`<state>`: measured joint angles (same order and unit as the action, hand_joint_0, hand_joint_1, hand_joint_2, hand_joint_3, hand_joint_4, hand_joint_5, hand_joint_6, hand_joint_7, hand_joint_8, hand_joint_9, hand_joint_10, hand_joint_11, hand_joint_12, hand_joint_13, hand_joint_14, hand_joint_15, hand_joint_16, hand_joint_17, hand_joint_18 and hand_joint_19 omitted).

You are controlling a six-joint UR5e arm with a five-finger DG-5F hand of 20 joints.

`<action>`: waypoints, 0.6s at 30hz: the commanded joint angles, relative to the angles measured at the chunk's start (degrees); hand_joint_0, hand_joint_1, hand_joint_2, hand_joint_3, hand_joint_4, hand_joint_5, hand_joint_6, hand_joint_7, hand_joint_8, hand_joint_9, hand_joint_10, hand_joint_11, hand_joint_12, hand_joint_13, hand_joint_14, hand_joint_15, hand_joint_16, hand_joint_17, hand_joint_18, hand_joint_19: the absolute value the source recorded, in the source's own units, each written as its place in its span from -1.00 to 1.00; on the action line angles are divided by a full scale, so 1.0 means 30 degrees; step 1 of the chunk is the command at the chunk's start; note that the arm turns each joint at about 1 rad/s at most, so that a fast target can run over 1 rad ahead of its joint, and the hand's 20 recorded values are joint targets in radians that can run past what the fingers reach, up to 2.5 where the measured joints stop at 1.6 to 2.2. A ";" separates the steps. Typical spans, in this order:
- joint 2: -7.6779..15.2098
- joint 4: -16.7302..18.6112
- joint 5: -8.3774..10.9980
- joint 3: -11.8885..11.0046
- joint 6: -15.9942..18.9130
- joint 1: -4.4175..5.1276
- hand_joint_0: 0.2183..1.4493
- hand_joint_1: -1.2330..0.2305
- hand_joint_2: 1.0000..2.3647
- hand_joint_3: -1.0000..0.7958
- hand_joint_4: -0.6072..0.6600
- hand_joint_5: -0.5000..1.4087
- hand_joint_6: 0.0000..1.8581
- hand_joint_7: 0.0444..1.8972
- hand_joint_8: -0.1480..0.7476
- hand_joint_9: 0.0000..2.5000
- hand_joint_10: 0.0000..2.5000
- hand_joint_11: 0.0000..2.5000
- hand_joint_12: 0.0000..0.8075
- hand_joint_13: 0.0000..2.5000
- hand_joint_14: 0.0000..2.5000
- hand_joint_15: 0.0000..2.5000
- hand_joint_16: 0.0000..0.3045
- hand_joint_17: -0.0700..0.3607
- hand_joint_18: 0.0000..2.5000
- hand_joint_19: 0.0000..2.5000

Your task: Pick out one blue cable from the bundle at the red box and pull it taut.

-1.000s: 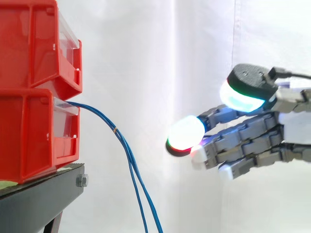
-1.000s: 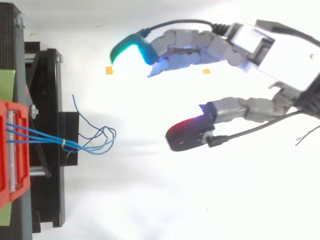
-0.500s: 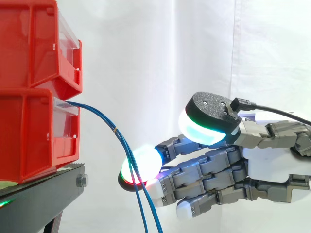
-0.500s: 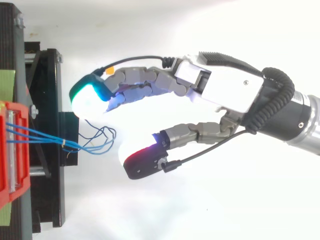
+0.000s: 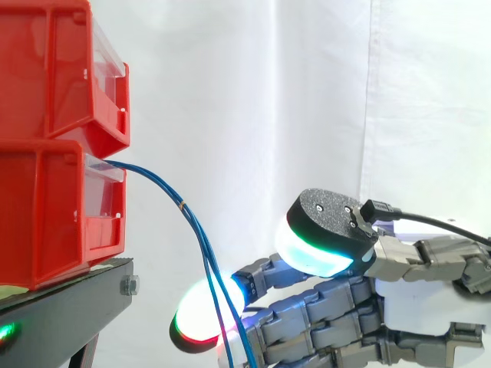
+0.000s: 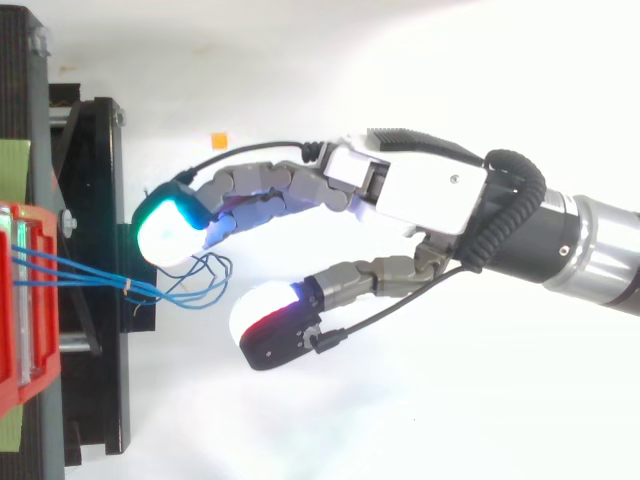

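From the lower red bin (image 5: 46,215) on the black stand (image 5: 69,307) at left, blue cables (image 5: 182,205) droop rightward; their loose ends lie between the fingertips (image 6: 165,232) and thumb (image 6: 370,272) of the hand (image 6: 420,195), spread wide at right, gripping nothing

A white curtain (image 5: 307,92) hangs behind in the side view, brightly lit, with a vertical fold right of centre. A black stand (image 5: 61,310) sits at lower left, a bolt (image 5: 129,286) on its end. From above, the white surface (image 6: 420,410) bears a small orange mark (image 6: 217,138) at upper left.
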<state>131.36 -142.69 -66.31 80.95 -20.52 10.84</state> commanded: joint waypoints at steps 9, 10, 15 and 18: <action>0.0655 0.0807 -0.0398 -0.1084 -0.0015 -0.0216 -0.41 -0.09 -0.99 -0.36 0.22 -0.68 -0.46 -0.23 -0.15 -0.51 -0.99 -0.83 -0.33 -0.60 -1.00 -0.88 -0.76 -0.30 -0.66 -0.58; 0.0655 0.0865 -0.0457 -0.1113 -0.0015 -0.0245 -0.41 -0.09 -0.99 -0.36 0.22 -0.68 -0.46 -0.23 -0.15 -0.51 -0.99 -0.83 -0.33 -0.60 -1.00 -0.88 -0.77 -0.30 -0.66 -0.58; 0.0655 0.0865 -0.0867 -0.1113 0.0043 -0.0333 -0.39 -0.10 -0.99 -0.33 0.22 -0.67 -0.46 -0.22 -0.16 -0.51 -0.99 -0.83 -0.33 -0.60 -1.00 -0.88 -0.77 -0.31 -0.67 -0.59; 0.0655 0.0924 -0.1130 -0.1084 0.0043 -0.0362 -0.38 -0.10 -0.99 -0.33 0.23 -0.67 -0.46 -0.19 -0.15 -0.51 -0.99 -0.82 -0.33 -0.60 -0.99 -0.88 -0.77 -0.31 -0.67 -0.58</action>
<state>133.30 -140.07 -68.90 77.69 -20.43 9.85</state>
